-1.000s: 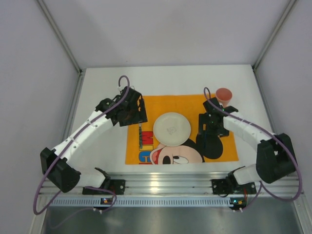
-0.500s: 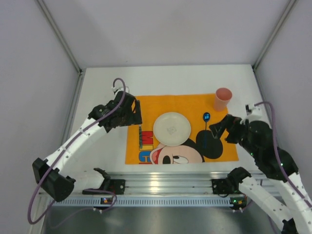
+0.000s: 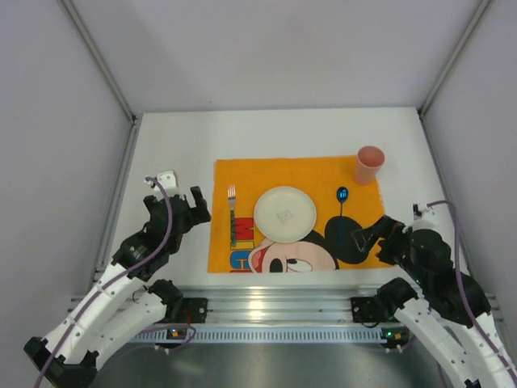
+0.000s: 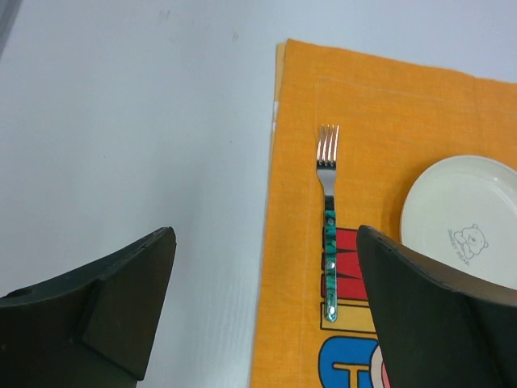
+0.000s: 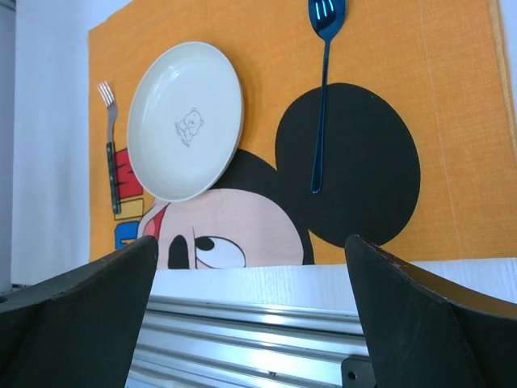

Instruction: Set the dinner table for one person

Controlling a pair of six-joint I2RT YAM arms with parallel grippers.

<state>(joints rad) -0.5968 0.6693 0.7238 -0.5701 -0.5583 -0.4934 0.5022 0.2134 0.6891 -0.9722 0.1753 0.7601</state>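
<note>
On the white dinner table point(image 3: 170, 153) lies an orange Mickey Mouse mat point(image 3: 299, 170). A cream plate point(image 3: 284, 213) sits at the mat's middle. Left of it lies a fork point(image 3: 232, 217) with a green handle, right of it a blue spoon point(image 3: 341, 212), and a pink cup point(image 3: 369, 165) stands at the mat's far right corner. My left gripper point(image 3: 192, 213) is open and empty, hovering over bare table left of the mat; the fork point(image 4: 328, 202) shows ahead of its fingers. My right gripper point(image 3: 368, 238) is open and empty above the mat's near right corner, the spoon point(image 5: 321, 97) ahead of it.
A metal rail point(image 3: 266, 301) runs along the table's near edge under both arms. Grey walls close in the table on the left, back and right. Bare white tabletop point(image 4: 137, 121) lies left of the mat.
The left arm has moved left, away from the mat, and the right gripper has risen. The fork and the spoon now lie uncovered on the mat, and the left gripper has opened a little wider.
</note>
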